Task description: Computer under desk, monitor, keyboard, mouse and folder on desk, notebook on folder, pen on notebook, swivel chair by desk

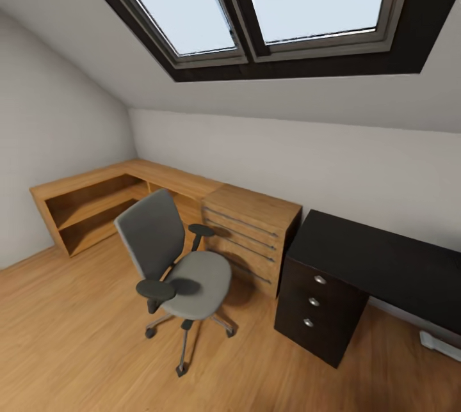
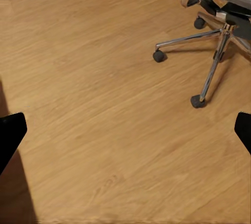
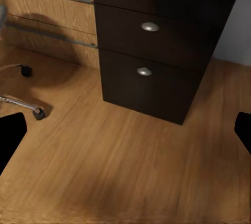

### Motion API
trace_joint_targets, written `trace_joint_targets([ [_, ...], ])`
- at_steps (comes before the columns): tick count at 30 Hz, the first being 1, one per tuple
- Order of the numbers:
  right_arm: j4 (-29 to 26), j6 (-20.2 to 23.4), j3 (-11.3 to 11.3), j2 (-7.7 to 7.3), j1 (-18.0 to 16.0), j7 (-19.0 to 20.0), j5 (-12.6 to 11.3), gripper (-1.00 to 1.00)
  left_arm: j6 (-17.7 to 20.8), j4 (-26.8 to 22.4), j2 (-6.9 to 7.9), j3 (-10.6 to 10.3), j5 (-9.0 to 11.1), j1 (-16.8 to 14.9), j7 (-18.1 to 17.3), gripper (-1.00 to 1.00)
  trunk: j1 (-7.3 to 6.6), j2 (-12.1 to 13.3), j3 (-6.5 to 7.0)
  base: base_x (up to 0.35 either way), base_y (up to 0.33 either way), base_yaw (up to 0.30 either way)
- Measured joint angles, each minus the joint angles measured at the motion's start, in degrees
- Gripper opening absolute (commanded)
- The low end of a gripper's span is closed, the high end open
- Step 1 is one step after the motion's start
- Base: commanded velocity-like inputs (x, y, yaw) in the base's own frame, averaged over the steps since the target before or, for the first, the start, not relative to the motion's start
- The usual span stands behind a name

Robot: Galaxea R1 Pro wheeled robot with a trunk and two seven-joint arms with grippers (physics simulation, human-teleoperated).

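Observation:
The grey swivel chair (image 1: 182, 265) stands on the wood floor left of the black desk (image 1: 384, 258), turned partly away from it. Its seat shows plain grey fabric. The chair's chrome base (image 2: 219, 36) and casters lie ahead of my left gripper (image 2: 125, 130), which is open above bare floor. My right gripper (image 3: 125, 130) is open too, facing the desk drawers (image 3: 151, 51) with silver knobs. Two chair casters sit off to the side there. The computer, monitor, keyboard, mouse, folder, notebook and pen are out of view.
A light wood dresser (image 1: 253, 233) stands between chair and desk. A low open wood shelf unit (image 1: 96, 204) runs along the left corner. Skylights sit in the sloped ceiling. A pale object (image 1: 442, 345) lies on the floor under the desk at the right edge.

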Motion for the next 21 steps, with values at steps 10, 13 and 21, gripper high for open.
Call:
trace_joint_targets([
  [10, 0.0, 1.8, 0.2, -0.65, 0.0, 0.2, 4.3, 1.00, 0.0, 0.0, 0.00, 0.0, 0.0, 0.0, 0.1, 1.00, 0.00, 0.0, 0.23, -0.328, 0.000, 0.213],
  [13, 0.0, 1.9, 0.2, -0.73, 0.0, 0.2, 4.9, 1.00, 0.0, 0.0, 0.00, 0.1, 0.0, 0.0, 0.1, 1.00, -0.02, 0.0, 0.23, -0.137, 0.000, 0.278],
  [21, 0.0, 2.4, 0.2, -0.76, 0.0, 0.3, 5.4, 1.00, 0.0, 0.0, 0.00, 0.0, 0.0, 0.0, 0.1, 1.00, -0.03, 0.0, 0.12, -0.026, 0.000, 0.281],
])
